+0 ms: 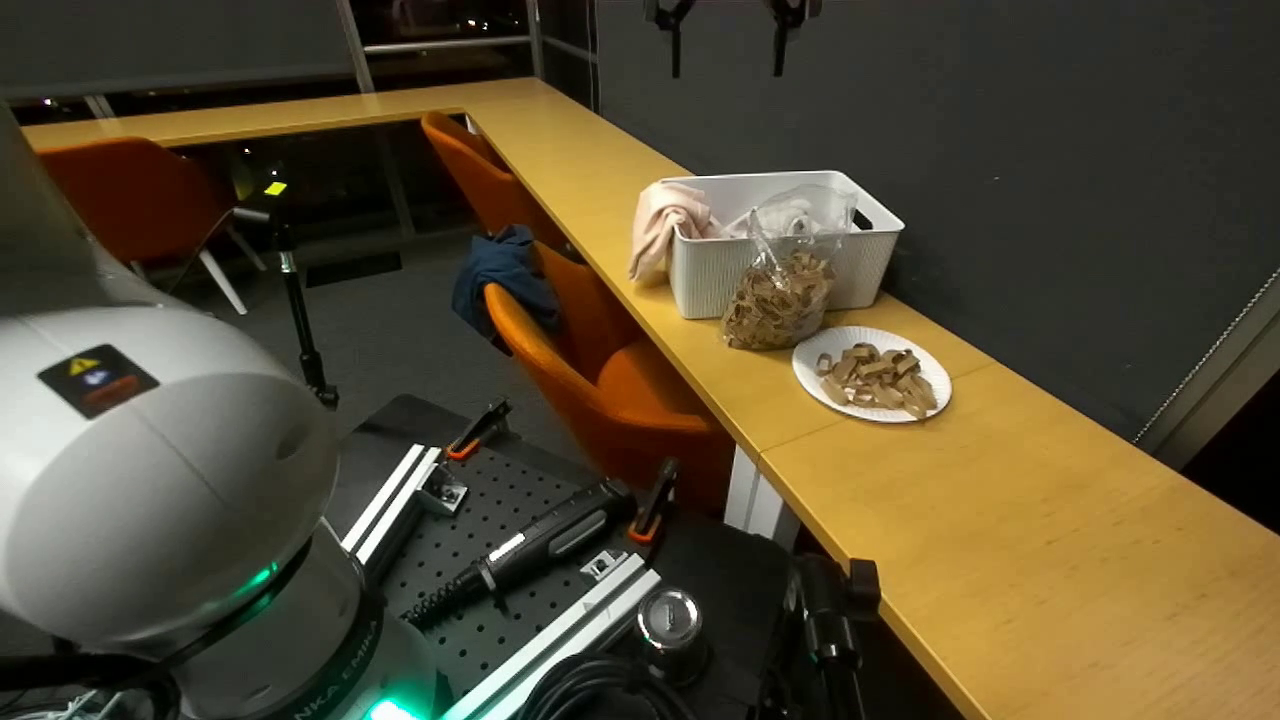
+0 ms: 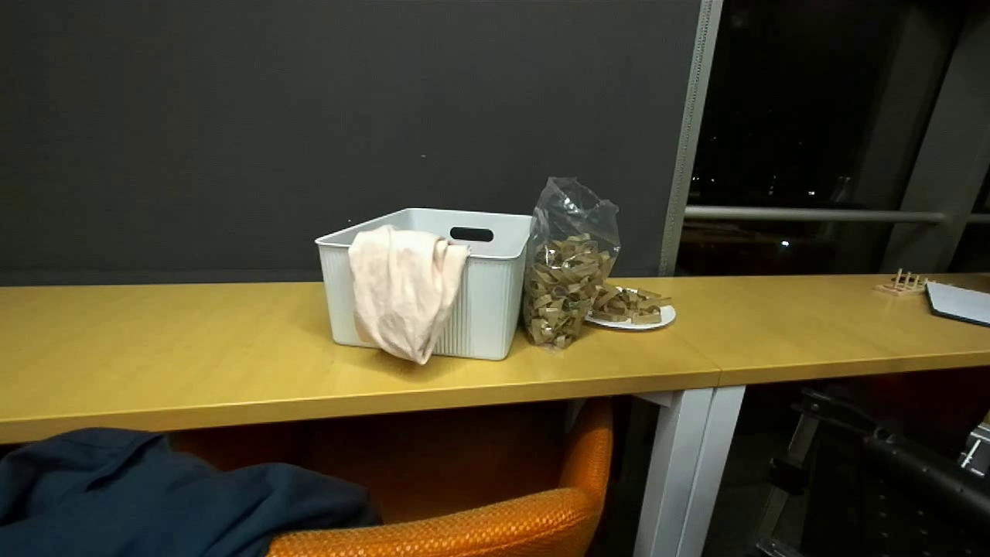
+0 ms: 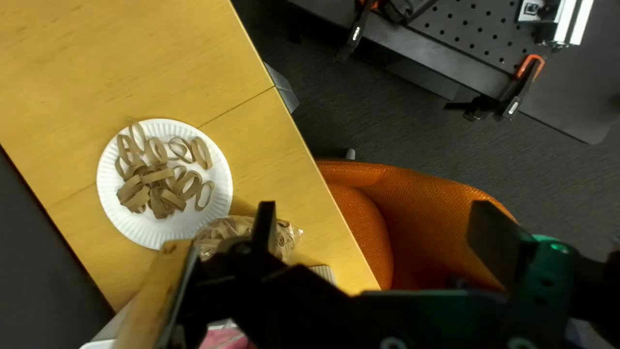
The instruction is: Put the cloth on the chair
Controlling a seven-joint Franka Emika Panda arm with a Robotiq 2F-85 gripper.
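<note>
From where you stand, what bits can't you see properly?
Bottom inside the basket: hidden by its wall and the pink cloth in an exterior view.
Blue cloth and chair: cut off by the bottom edge in an exterior view.
Bag of brown loops: partly covered by the spread jaws in the wrist view.

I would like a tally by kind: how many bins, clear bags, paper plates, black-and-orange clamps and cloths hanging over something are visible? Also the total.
White bin: 1
Clear bag: 1
Paper plate: 1
Black-and-orange clamps: 2
Hanging: 2 (pink cloth over the bin's rim, dark blue cloth over an orange chair)
Total: 7
</note>
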